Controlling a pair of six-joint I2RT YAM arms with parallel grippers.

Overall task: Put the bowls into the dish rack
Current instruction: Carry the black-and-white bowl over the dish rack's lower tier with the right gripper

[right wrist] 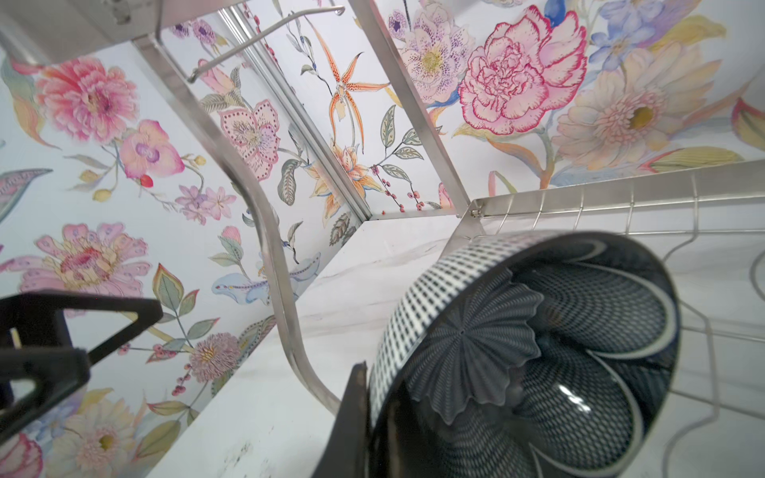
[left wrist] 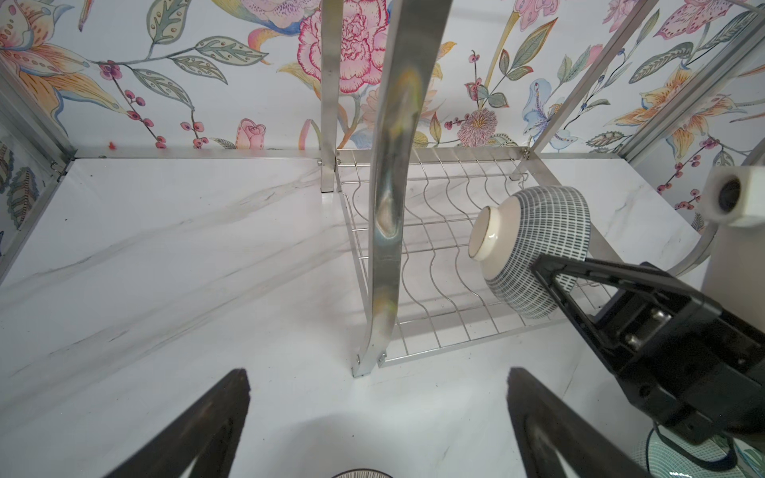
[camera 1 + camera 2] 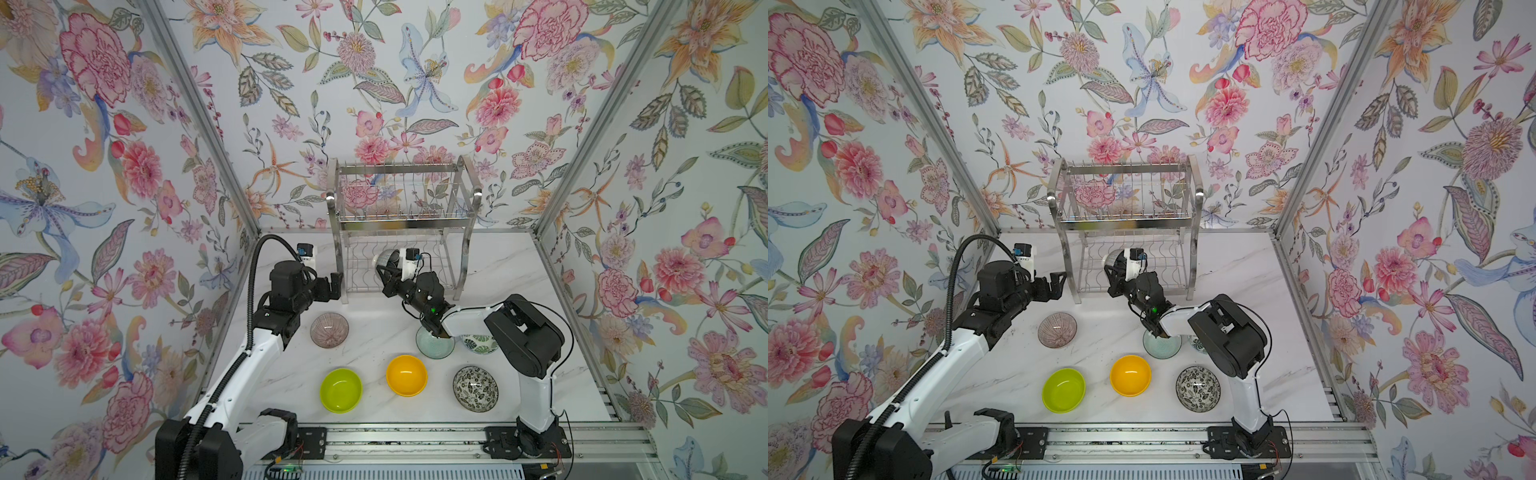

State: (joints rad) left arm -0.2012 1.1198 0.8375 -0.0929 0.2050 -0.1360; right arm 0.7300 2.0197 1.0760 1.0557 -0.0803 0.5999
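Marble tabletop (image 3: 376, 328): right gripper (image 3: 381, 271) pinches the navy flower bowl (image 2: 534, 240) by its rim inside the dish rack (image 3: 476, 199); left gripper (image 3: 336, 283) gapes empty, rack post just ahead.

1. Both top views: high before the dish rack (image 3: 405, 224) (image 3: 1125, 224), looking down, distant, sharing the whole scene.
2. Left wrist view: low, near its front-left post, facing the lower tier.
3. Right wrist view: inside that tier, facing leftward.

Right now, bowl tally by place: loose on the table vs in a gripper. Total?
Loose on the table: 6 (pinkish ribbed, pale mint, leaf print, lime green, orange-yellow, black-and-white floral)
In the right gripper, at the dish rack lower tier: 1 (navy flower)
Total: 7
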